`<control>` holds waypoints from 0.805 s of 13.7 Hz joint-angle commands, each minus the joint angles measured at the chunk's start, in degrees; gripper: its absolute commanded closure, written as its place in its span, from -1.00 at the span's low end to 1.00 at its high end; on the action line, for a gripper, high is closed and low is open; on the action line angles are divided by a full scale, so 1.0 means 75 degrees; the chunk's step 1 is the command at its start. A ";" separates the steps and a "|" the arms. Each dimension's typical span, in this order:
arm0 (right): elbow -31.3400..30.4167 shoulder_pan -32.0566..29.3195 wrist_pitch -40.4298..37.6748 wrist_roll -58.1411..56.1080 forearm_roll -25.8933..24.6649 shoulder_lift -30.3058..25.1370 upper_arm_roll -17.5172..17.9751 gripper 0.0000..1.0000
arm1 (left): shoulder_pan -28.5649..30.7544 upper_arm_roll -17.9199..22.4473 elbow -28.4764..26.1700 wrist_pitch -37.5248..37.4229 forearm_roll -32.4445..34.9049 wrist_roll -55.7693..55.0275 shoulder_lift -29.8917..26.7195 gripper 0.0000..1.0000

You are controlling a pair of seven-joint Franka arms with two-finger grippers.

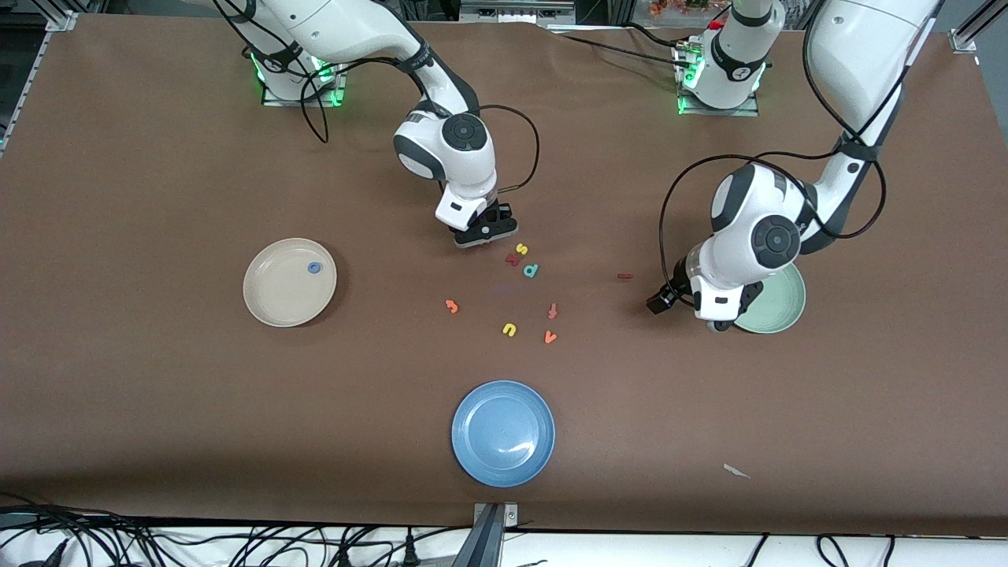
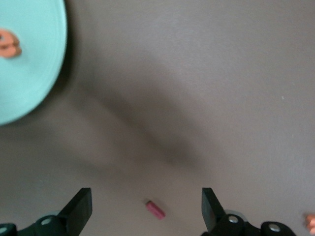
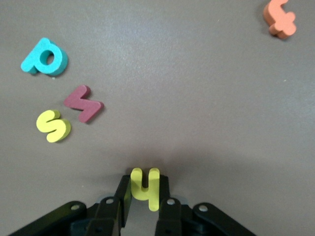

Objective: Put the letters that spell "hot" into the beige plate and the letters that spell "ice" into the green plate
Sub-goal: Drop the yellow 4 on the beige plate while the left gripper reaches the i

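Beside our left gripper (image 1: pixel 713 315), which hangs low with its fingers spread wide and empty, sits the green plate (image 1: pixel 787 303), and our left wrist view shows the orange "e" (image 2: pixel 9 43) already in it. We see no teal "c" anywhere, so we cannot tell whether it lies in a hidden part of that plate. Toward the right arm's end of the table, well apart from our right gripper (image 1: pixel 482 228), lies the beige plate (image 1: pixel 272 303) with the blue "o" (image 1: pixel 314 268) inside. Our right gripper is low at the table and pinches the yellow "h" (image 3: pixel 145 187). Left to do, we judge: that "h" to beige, the orange "t" (image 1: pixel 452 305) as well, and the dark red "i" (image 1: pixel 625 276), near our left gripper, to green.
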 commanded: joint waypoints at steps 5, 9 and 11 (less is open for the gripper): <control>-0.0729 -0.1003 -0.0854 -0.1650 0.0401 -0.1500 0.0016 1.00 | -0.0454 0.0008 -0.0379 0.0408 0.0078 -0.2760 -0.0162 -0.95; -0.1947 -0.2326 -0.1065 -0.3547 0.0755 -0.2637 0.0193 1.00 | -0.0700 -0.0004 -0.0391 0.0408 0.0078 -0.3686 -0.0162 -0.93; -0.2208 -0.3006 -0.1484 -0.4603 0.0767 -0.3014 0.0193 1.00 | -0.0783 -0.0004 -0.0425 0.0431 0.0090 -0.4027 -0.0162 -0.90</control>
